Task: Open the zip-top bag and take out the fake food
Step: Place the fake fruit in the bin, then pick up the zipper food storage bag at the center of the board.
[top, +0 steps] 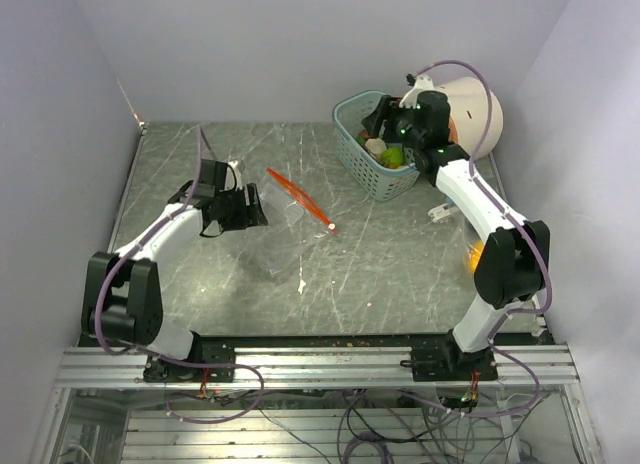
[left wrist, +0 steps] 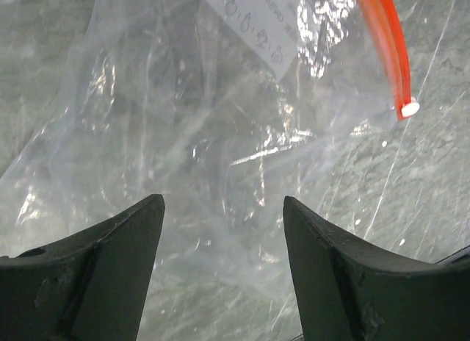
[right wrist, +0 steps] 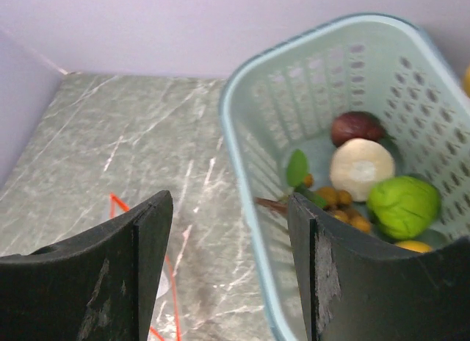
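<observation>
The fake food [right wrist: 361, 168] lies in the pale basket [right wrist: 330, 69] at the far right of the table. The clear bag [left wrist: 220, 135] lies flat left of the middle, its orange zip strip [left wrist: 385, 47] along the far edge and nothing visible inside, so the job looks barely begun. The left claw [left wrist: 224, 209] hangs just over the bag and the right claw [right wrist: 228, 209] over the basket's left rim, both spread wide and holding nothing.

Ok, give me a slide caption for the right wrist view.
Open right gripper poised over the near rim of the pale teal basket, toy fruits lying inside.
</observation>
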Controlling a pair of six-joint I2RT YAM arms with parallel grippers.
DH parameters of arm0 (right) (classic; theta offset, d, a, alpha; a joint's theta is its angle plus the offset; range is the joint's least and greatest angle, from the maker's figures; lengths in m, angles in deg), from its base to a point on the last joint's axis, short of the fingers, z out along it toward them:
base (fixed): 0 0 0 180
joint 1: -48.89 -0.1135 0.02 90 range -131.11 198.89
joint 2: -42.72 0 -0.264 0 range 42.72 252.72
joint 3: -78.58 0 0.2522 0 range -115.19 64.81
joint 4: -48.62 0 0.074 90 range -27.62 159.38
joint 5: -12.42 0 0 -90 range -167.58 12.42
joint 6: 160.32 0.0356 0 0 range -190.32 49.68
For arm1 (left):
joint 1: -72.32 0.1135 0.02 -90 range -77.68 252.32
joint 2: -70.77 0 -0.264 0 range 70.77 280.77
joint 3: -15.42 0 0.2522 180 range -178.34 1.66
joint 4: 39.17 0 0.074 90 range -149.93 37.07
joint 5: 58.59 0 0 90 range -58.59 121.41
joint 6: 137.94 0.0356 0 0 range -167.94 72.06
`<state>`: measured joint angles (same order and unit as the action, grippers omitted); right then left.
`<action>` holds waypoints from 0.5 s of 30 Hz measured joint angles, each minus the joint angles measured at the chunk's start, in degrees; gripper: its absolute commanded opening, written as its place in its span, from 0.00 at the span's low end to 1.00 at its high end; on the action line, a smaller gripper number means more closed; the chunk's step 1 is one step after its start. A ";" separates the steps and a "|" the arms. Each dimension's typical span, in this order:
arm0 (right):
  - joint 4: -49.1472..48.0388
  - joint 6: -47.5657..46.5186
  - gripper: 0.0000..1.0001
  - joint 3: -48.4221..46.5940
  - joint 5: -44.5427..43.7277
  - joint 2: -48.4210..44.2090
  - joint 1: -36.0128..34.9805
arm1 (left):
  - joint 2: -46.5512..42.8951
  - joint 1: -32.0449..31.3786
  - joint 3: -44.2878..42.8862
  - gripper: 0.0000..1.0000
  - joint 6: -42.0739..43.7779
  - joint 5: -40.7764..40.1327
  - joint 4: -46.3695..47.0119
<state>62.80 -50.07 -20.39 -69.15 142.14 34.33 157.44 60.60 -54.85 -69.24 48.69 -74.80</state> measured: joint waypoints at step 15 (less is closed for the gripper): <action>4.70 -7.58 0.76 -9.84 10.84 13.97 -18.08 | -12.26 -0.22 3.65 0.73 0.98 -5.53 -5.57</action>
<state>67.50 -57.65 -30.23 -58.31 156.10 16.25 145.18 60.38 -51.20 -68.25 43.16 -80.37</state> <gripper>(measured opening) 0.759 0.746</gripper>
